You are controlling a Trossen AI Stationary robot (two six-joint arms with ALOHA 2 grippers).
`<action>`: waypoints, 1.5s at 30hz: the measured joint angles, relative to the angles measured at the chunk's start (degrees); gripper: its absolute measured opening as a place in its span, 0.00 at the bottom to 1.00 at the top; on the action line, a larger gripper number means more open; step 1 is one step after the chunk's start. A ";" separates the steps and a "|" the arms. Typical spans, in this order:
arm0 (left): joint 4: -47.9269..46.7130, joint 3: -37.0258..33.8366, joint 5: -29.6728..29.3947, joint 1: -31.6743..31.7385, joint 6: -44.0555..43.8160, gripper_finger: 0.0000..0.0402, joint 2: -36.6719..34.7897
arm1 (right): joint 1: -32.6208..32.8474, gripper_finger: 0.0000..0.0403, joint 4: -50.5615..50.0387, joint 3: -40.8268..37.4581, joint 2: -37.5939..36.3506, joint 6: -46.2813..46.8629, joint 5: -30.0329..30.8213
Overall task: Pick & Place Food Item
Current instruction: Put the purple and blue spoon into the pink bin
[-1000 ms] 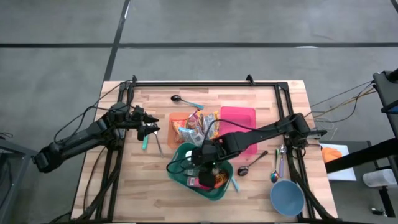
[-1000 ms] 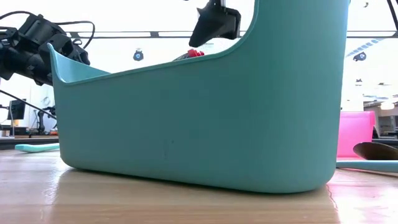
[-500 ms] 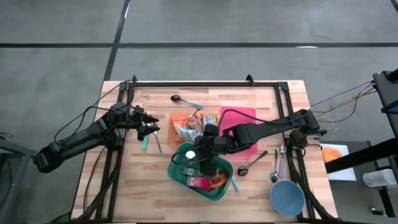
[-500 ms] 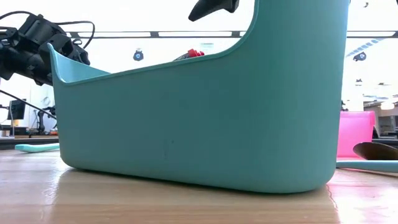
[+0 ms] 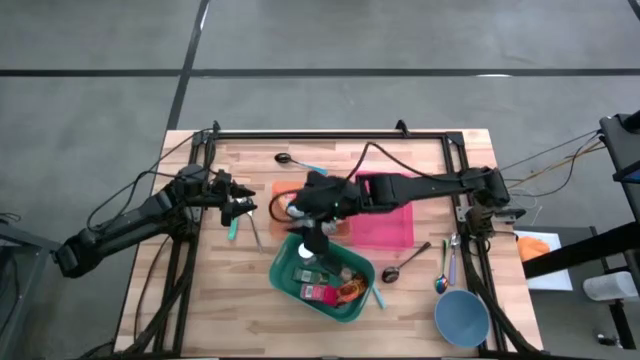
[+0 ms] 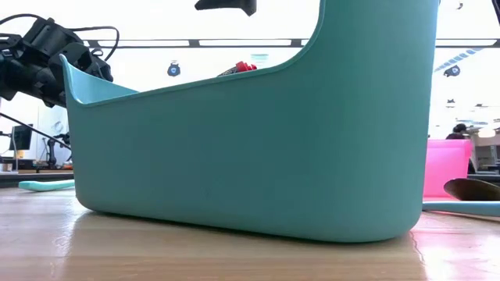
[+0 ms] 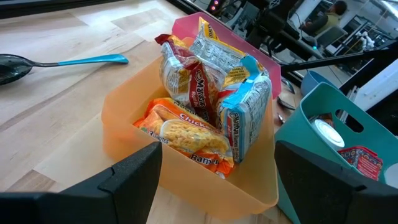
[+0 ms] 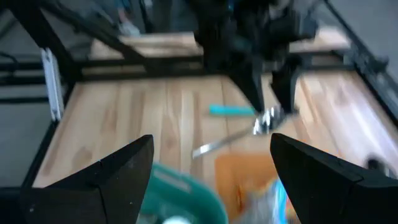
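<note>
An orange bin (image 7: 186,168) holds several ramen packets (image 7: 205,93) and stands at the table's middle, beside a pink container (image 5: 388,215). Nearer the front edge, a teal basket (image 5: 325,278) holds a red packet (image 5: 322,292) and other food items. My right gripper (image 5: 296,208) hangs open and empty above the orange bin (image 8: 249,174), pointing toward the left arm. My left gripper (image 5: 243,206) waits open at the table's left, aimed at the ramen packets, and also shows in the left wrist view (image 7: 217,152).
A black spoon with a teal handle (image 5: 295,160) lies at the far side. A teal utensil (image 5: 233,230) and a silver one (image 5: 255,232) lie under the left gripper. More spoons (image 5: 405,265) and a blue bowl (image 5: 462,318) sit at the front right.
My right gripper has risen out of the teal basket and gone toward the far left, over the orange bin. It has tipped from pointing steeply down to a shallower slant and stayed open and empty. The food in the basket has stayed where it was.
</note>
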 joint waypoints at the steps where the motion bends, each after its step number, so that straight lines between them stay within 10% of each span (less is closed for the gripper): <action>1: 0.00 0.00 0.00 0.00 0.00 0.78 0.00 | -0.51 0.79 1.50 0.00 0.00 -0.93 -0.89; 15: 0.00 0.00 0.00 0.00 0.00 0.78 0.02 | -2.78 0.79 19.82 -5.63 -0.24 -8.33 -6.18; 25: -0.02 0.00 0.00 0.04 0.00 0.78 0.02 | -4.01 0.79 4.98 -9.57 -6.12 -2.86 -5.83; 39: -0.08 0.00 0.00 0.00 0.00 0.78 0.02 | -2.74 0.79 23.62 -44.83 -35.85 14.44 2.43; 45: -0.07 0.00 0.00 0.00 0.00 0.78 0.02 | -2.59 0.79 10.19 -48.47 -43.61 24.08 5.48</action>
